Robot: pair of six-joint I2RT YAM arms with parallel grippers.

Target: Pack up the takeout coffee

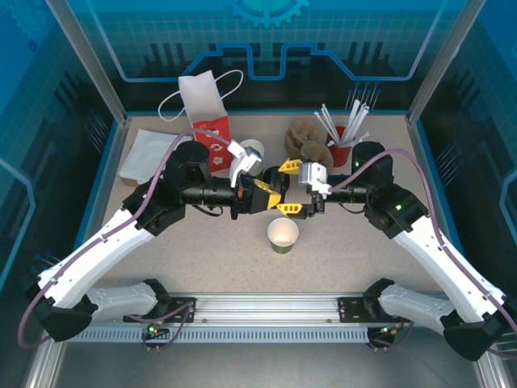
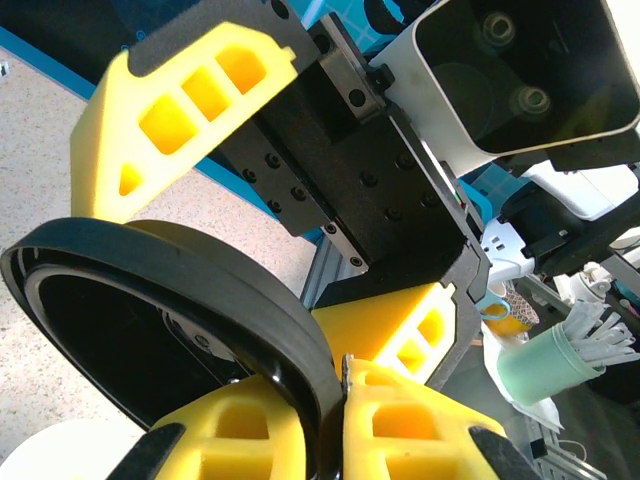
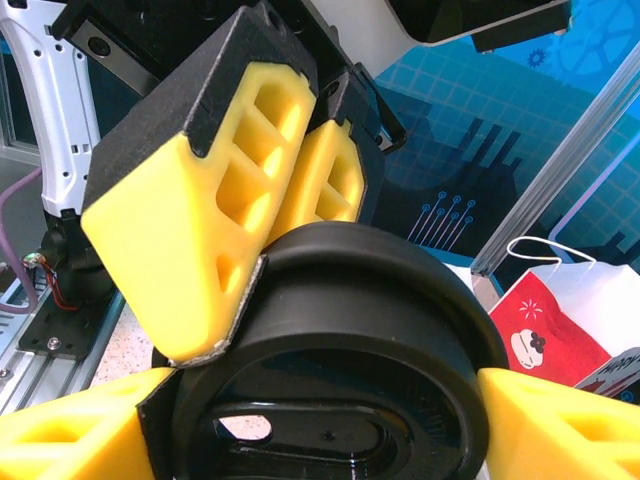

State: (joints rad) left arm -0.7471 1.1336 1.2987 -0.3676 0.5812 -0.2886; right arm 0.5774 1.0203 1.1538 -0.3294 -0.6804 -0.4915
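Black lid [image 3: 330, 330] held on edge, above and just beyond the open cup [image 1: 283, 233]; left hand [image 2: 335, 420] pinches its rim, right hand [image 3: 320, 430] clamps across it

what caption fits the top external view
Left gripper and right gripper share a round black plastic lid near a lidless olive-green paper cup

Small paper cup [image 1: 283, 234], olive-green outside, white inside, stands upright and uncovered on the counter [image 1: 202, 250] at front centre, while its round black lid [image 3: 350, 300] is off it, raised, rim pinched by the left tool [image 2: 335, 392].
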